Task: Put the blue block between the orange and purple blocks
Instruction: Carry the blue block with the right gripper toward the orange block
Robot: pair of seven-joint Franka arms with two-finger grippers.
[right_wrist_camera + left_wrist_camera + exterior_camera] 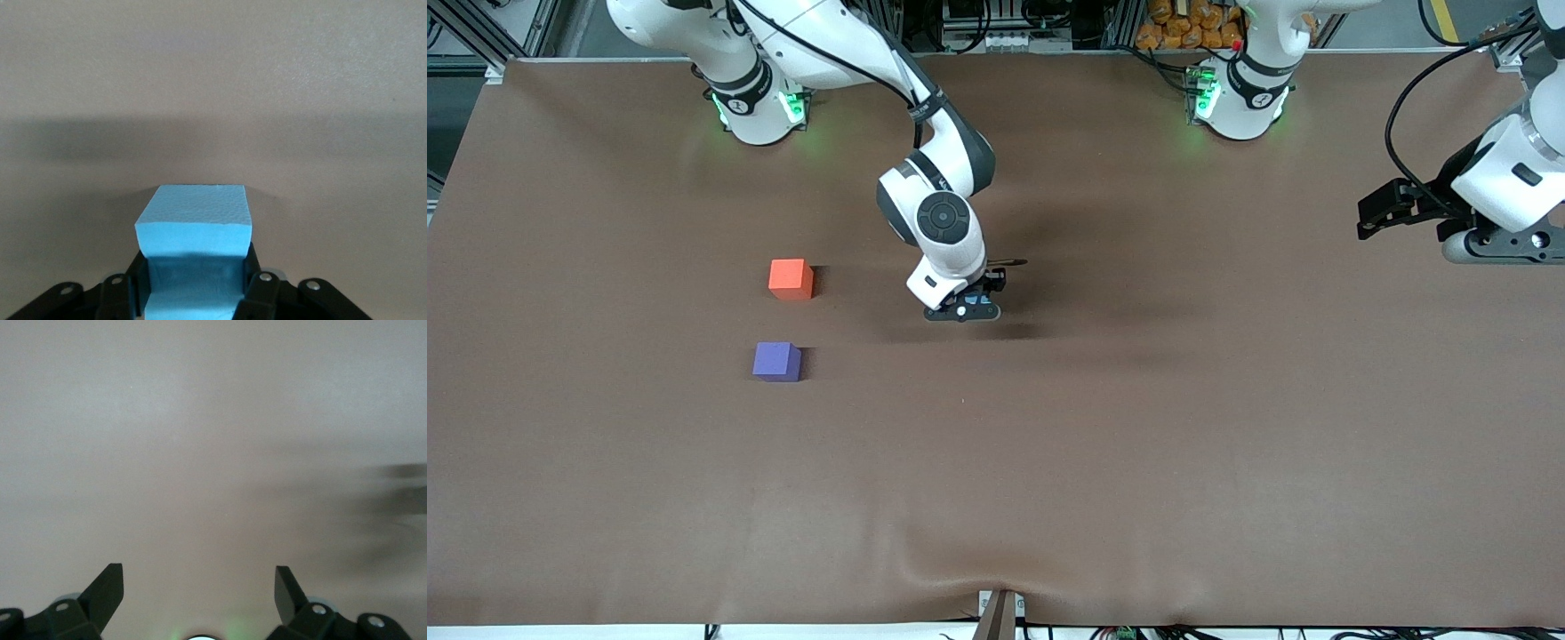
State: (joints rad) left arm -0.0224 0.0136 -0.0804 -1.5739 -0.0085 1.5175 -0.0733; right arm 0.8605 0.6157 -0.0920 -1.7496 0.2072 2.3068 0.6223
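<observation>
Right tool (193, 293) clamps blue block (195, 217) — left tool (199, 590) wide.

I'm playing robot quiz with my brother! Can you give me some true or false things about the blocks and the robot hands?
1. The right gripper is shut on the blue block. True.
2. The orange block sits on top of the purple block. False: both sit on the table, apart, the purple one nearer the front camera.
3. The left gripper holds a block. False: it is open and empty, waiting at the left arm's end of the table.
4. The blue block is already between the other two. False: it is off to one side, toward the left arm's end.
</observation>
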